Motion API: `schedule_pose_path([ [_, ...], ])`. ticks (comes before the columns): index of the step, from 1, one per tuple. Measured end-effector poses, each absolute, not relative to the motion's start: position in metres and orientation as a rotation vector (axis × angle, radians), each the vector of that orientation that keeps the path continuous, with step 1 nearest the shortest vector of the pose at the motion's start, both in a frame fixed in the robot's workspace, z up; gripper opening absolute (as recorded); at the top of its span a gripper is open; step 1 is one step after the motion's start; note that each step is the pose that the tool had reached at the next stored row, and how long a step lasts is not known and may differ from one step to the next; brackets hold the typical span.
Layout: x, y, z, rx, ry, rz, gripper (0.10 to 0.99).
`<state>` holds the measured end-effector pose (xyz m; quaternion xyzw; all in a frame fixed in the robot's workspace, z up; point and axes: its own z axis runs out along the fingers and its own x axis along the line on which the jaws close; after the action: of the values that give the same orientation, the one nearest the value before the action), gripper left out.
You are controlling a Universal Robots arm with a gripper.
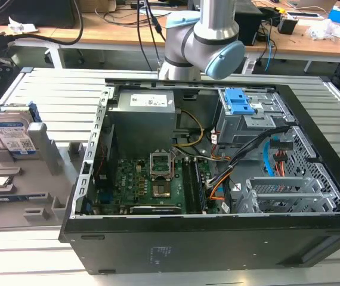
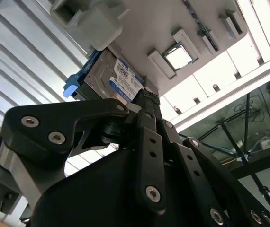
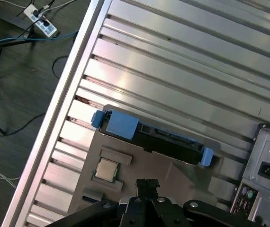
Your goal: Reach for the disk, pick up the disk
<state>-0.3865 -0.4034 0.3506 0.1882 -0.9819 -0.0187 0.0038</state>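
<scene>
The disk (image 1: 12, 134) stands on edge in a grey holder (image 1: 51, 161), nine o'clock of the computer case (image 1: 188, 244) in the exterior view. Your end effector (image 3: 147, 183) hangs near it, pinched narrow and empty. Judge it stiff, dense, shock-sensitive; grip its flat faces.

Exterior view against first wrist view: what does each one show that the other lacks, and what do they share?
The exterior view adds the open computer case inside: motherboard, power supply, and the arm's elbow. The first wrist view adds the gripper and the floor with a power strip. Both show the disk standing on edge in the grey holder on the slatted table.
</scene>
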Motion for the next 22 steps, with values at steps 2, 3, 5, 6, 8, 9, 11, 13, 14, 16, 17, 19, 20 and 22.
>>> schedule_pose_path([
  [2, -0.3866, -0.4034, 0.3506, 0.633, -3.068, -0.059, 0.106],
  [3, -0.3865, -0.4034, 0.3506, 0.65, -3.065, -0.058, 0.106],
  [5, -0.3865, -0.4034, 0.3506, 0.712, -3.05, -0.058, 0.106],
  [6, -0.3865, -0.4034, 0.3506, 0.736, -3.044, -0.058, 0.106],
  [8, -0.3865, -0.4034, 0.3506, 0.773, -3.034, -0.058, 0.106],
  [9, -0.3865, -0.4034, 0.3506, 0.793, -3.029, -0.058, 0.106],
  [11, -0.3865, -0.4035, 0.3506, 0.839, -3.016, -0.057, 0.106],
  [13, -0.3865, -0.4034, 0.3506, 0.866, -3.008, -0.057, 0.106],
  [14, -0.3865, -0.4034, 0.3506, 0.88, -3.004, -0.057, 0.106],
  [16, -0.3865, -0.4034, 0.3506, 0.908, -2.995, -0.057, 0.106],
  [17, -0.3865, -0.4034, 0.3506, 0.922, -2.99, -0.057, 0.106],
  [19, -0.3865, -0.4034, 0.3506, 0.952, -2.981, -0.057, 0.106],
  [20, -0.3865, -0.4034, 0.3506, 0.97, -2.975, -0.057, 0.106],
  [22, -0.3865, -0.4034, 0.3506, 1.014, -2.959, -0.056, 0.106],
])
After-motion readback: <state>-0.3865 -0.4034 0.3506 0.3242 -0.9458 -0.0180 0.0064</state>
